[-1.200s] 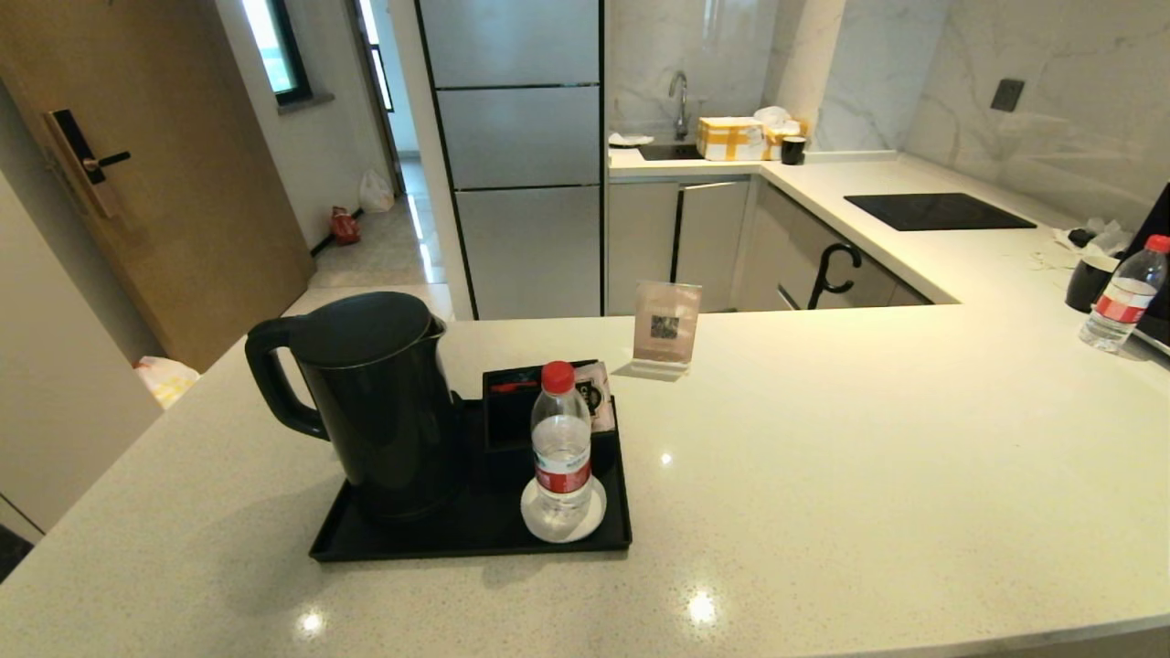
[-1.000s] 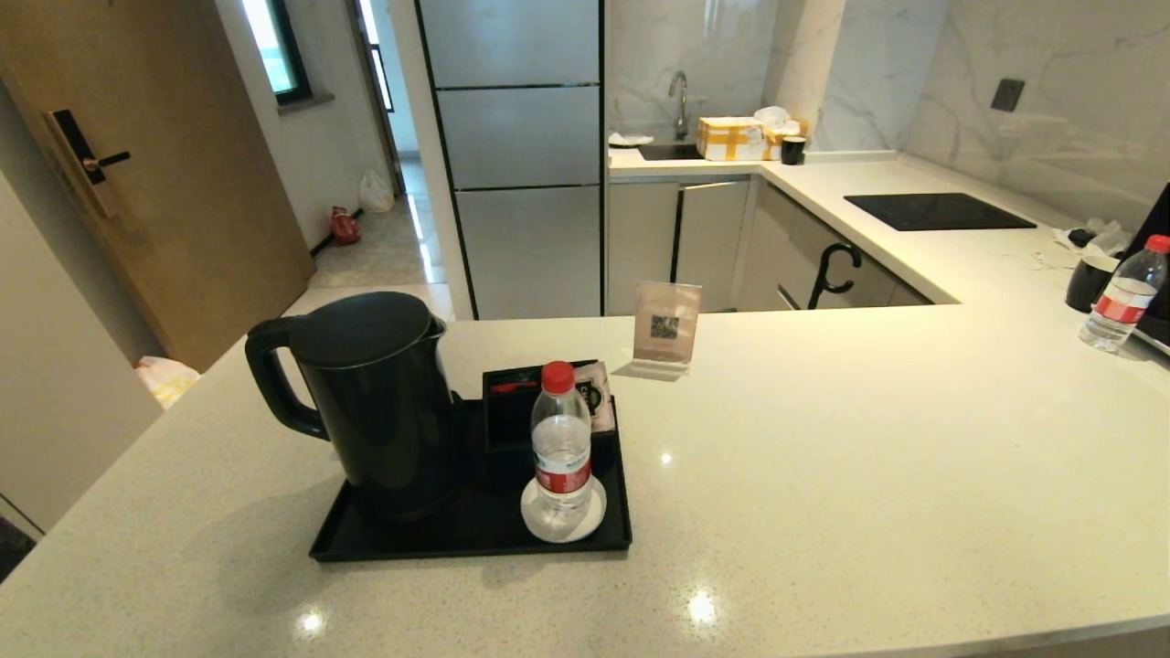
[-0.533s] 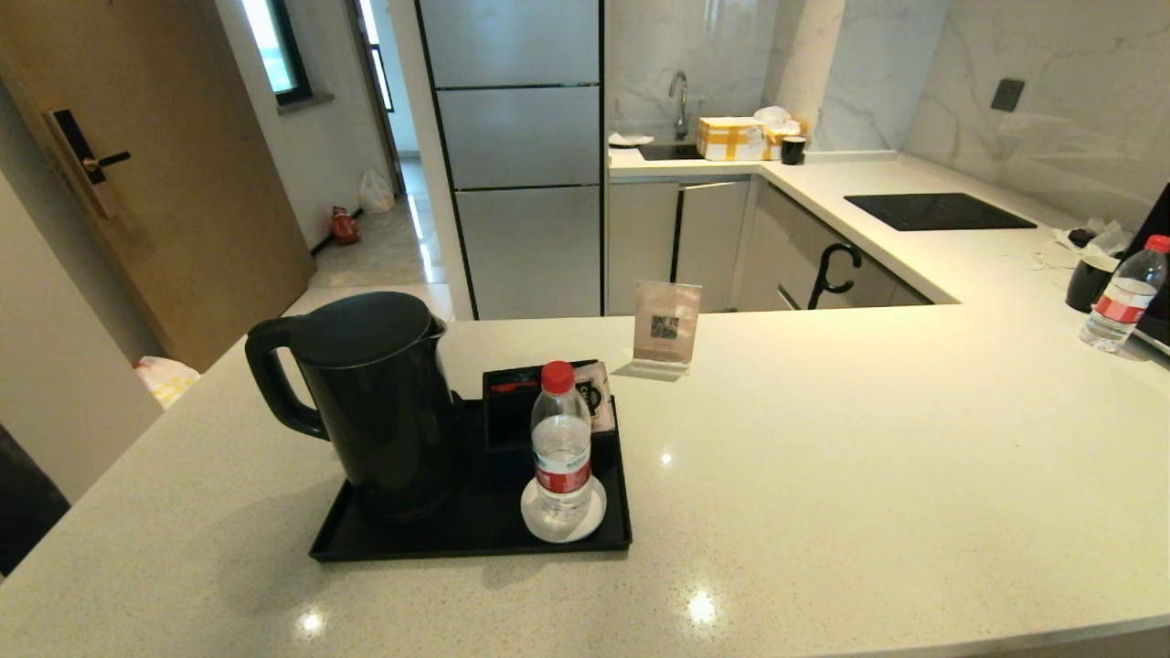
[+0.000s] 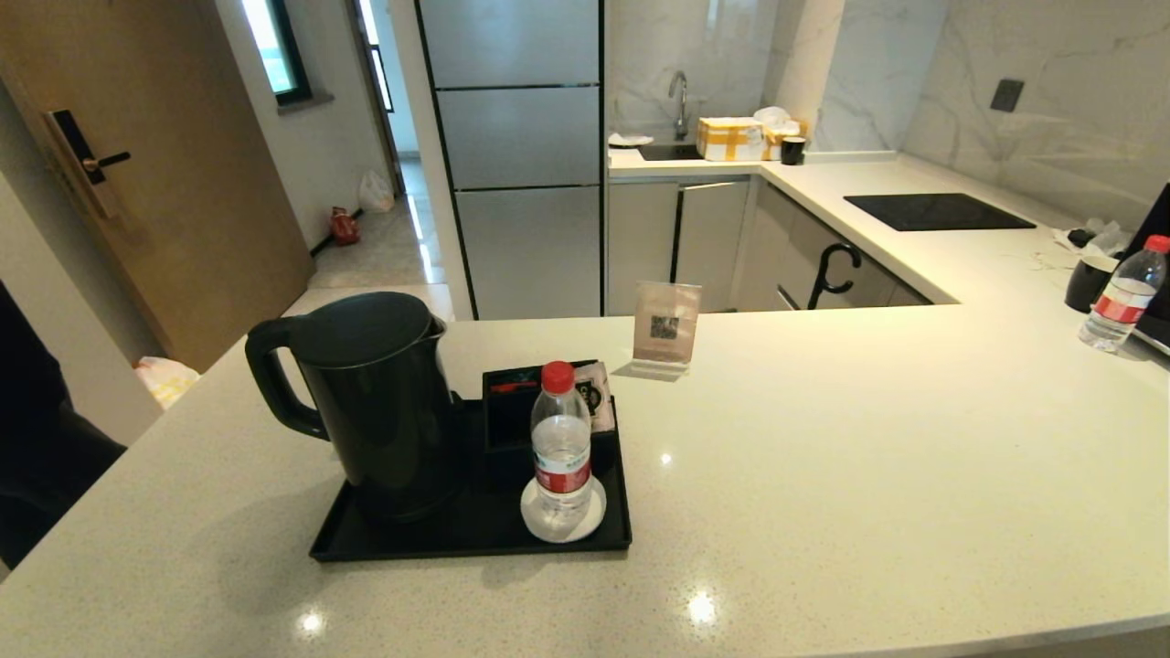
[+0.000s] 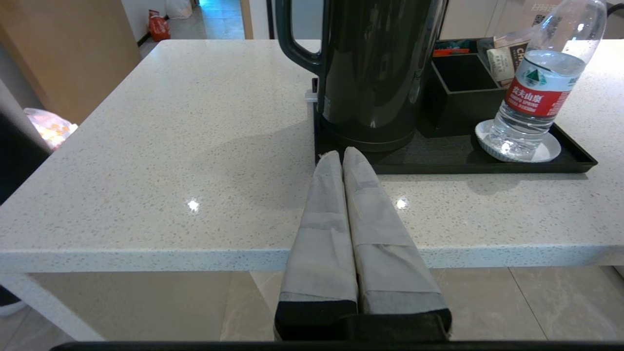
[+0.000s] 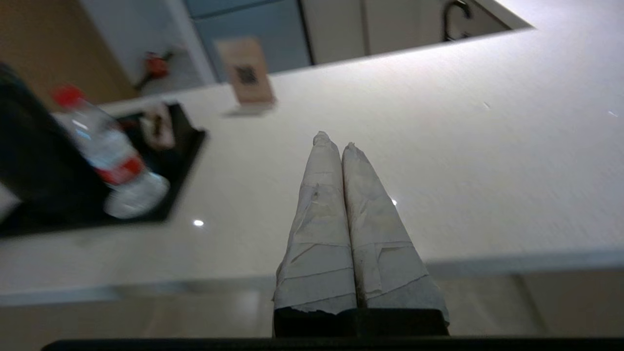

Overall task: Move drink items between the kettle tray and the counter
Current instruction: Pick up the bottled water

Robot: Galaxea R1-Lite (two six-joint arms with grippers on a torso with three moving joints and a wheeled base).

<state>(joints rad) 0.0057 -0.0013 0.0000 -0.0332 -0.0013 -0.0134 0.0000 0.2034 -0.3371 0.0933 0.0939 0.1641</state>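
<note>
A clear water bottle [image 4: 561,452] with red cap and red label stands on a white coaster at the right end of the black kettle tray [image 4: 457,548]. The pale pinkish tea sachet [image 4: 600,395] leans in the small compartment box behind it. In the left wrist view the bottle [image 5: 531,92], sachet [image 5: 502,61] and tray [image 5: 463,166] lie ahead of my left gripper [image 5: 341,155], which is shut and empty off the counter's near edge. My right gripper [image 6: 334,141] is shut and empty, low before the counter [image 4: 823,475]. Neither gripper shows in the head view.
A black kettle [image 4: 375,411] fills the tray's left half. An upright QR card [image 4: 665,326] stands behind the tray. At the far right are a second bottle [image 4: 1122,294], a black mug [image 4: 1088,283] and the hob [image 4: 937,212]. A dark shape [image 4: 37,439] stands off the counter's left edge.
A dark shape has come into the head view's left edge and grown upward. Bottle, sachet, kettle and tray have not moved.
</note>
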